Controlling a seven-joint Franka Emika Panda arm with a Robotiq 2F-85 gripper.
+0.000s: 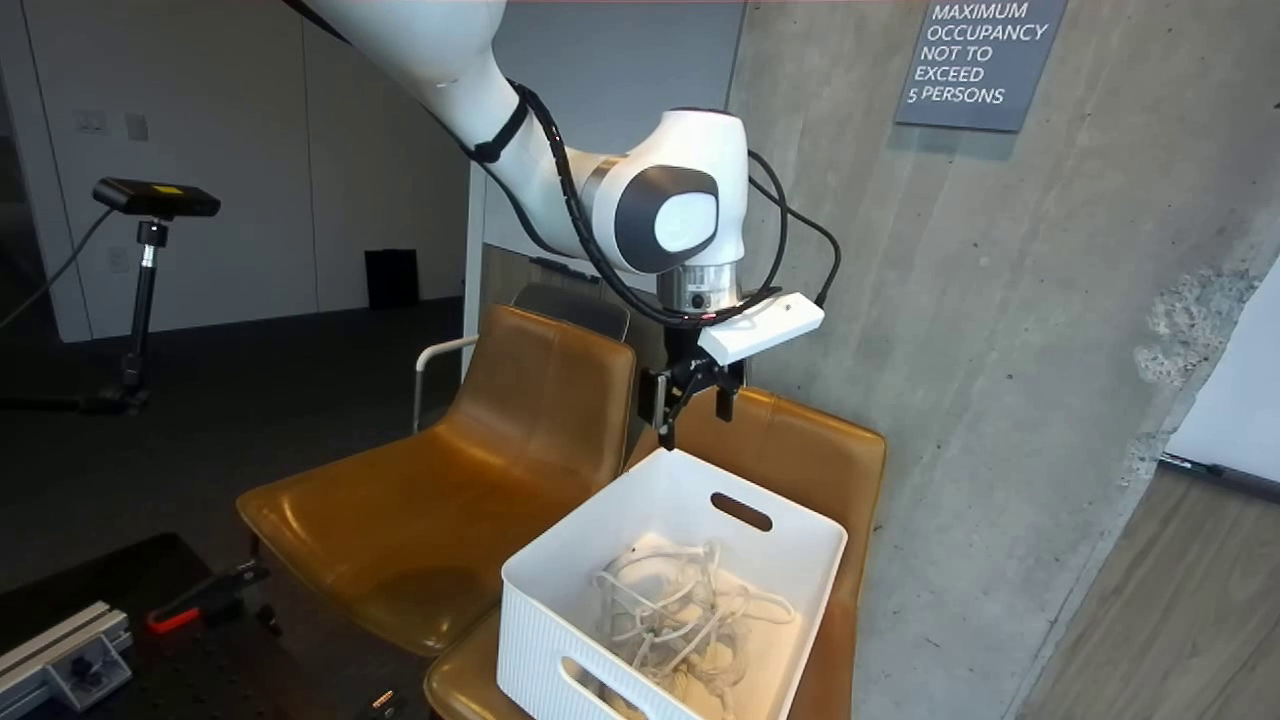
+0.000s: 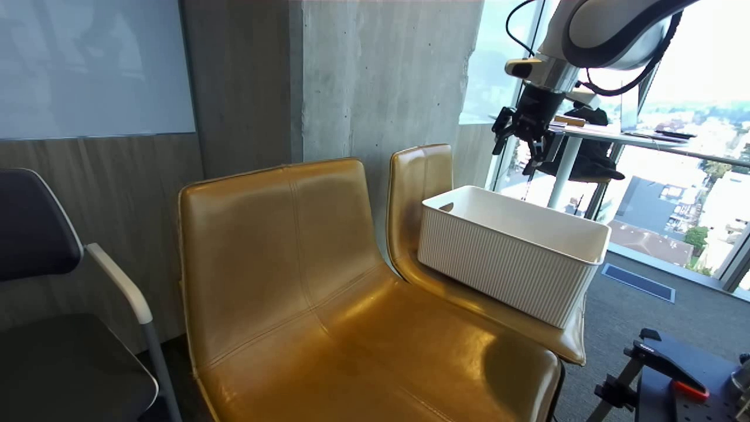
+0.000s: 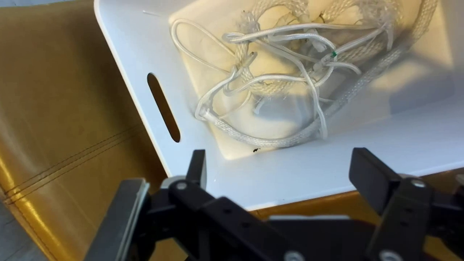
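Looking from the left of the frame in an exterior view, I see a black camera (image 1: pixel 157 197) on a stand, well apart from the arm. Left of centre, a brown leather chair (image 1: pixel 400 490) stands beside the one that carries the bin; a cord dropped on that side could end up on its seat.

In the middle, the gripper (image 1: pixel 695 420) hangs above the bin's uppermost corner, fingers spread wide with nothing between them. In the wrist view, one fingertip lines up with that corner and the other with the long wall, so I judge that a straight drop from here risks hitting the rim.

At lower centre, the white bin (image 1: pixel 535 640) sits on the second chair (image 1: pixel 840 440). The white cords (image 1: pixel 690 630) lie inside it, on its floor, thin loops crossing thicker braided lengths. Because they are so tangled, pinching one strand might bring up the whole clump, a loop might hook a finger, or a thin strand might slip free. The leather looks slick, so a shove on the bin's wall might slide it; in an exterior view it reaches near the seat's front edge (image 2: pixel 574 346).

Towards the right, the concrete wall (image 1: pixel 1000 300) rises behind that chair. A swing that way could scrape the black cable (image 1: pixel 580 225) that loops around the wrist.
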